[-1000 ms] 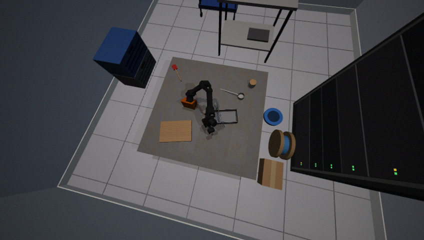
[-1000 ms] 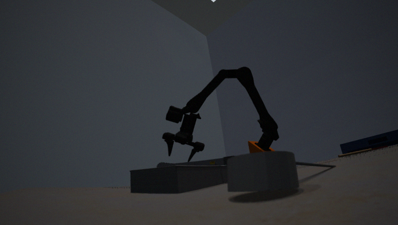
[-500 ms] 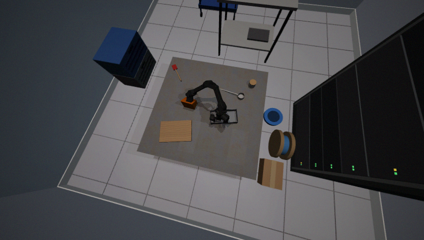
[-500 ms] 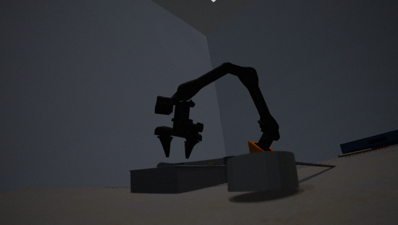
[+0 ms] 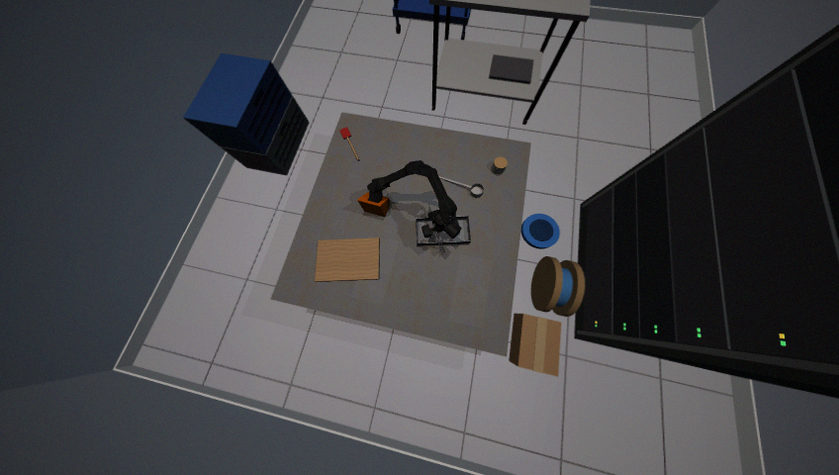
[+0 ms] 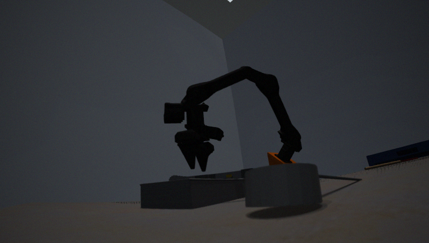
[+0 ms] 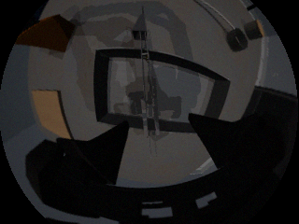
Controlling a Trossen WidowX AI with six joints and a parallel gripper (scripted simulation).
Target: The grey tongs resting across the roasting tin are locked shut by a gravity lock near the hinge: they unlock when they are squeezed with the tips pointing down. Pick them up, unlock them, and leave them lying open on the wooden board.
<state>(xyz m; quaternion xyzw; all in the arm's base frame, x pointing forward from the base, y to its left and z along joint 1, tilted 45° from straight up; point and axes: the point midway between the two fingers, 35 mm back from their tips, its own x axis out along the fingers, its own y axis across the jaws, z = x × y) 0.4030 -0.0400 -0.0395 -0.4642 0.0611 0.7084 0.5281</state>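
Note:
The grey tongs [image 7: 145,84] lie lengthwise across the roasting tin [image 5: 469,231] [image 6: 165,194] [image 7: 101,89], reaching past both long rims. In the top view the arm hides most of them. Whether they are locked cannot be told. My gripper [image 5: 438,231] [image 6: 198,169] [image 7: 159,119] is open and empty, pointing down above the tin. In the wrist view its fingers stand on either side of the tongs' lower end; the exterior view shows the fingertips above the rim. The wooden board [image 5: 347,258] [image 7: 50,112] lies left of the tin with nothing on it.
A long-handled strainer [image 5: 476,190] [image 6: 281,186] [image 7: 236,39] and a wooden cylinder [image 5: 500,163] [image 7: 253,29] are beyond the tin. A red spatula [image 5: 345,134] lies at the far left. The arm's orange base [image 5: 373,204] [image 6: 272,159] [image 7: 49,35] is beyond the board.

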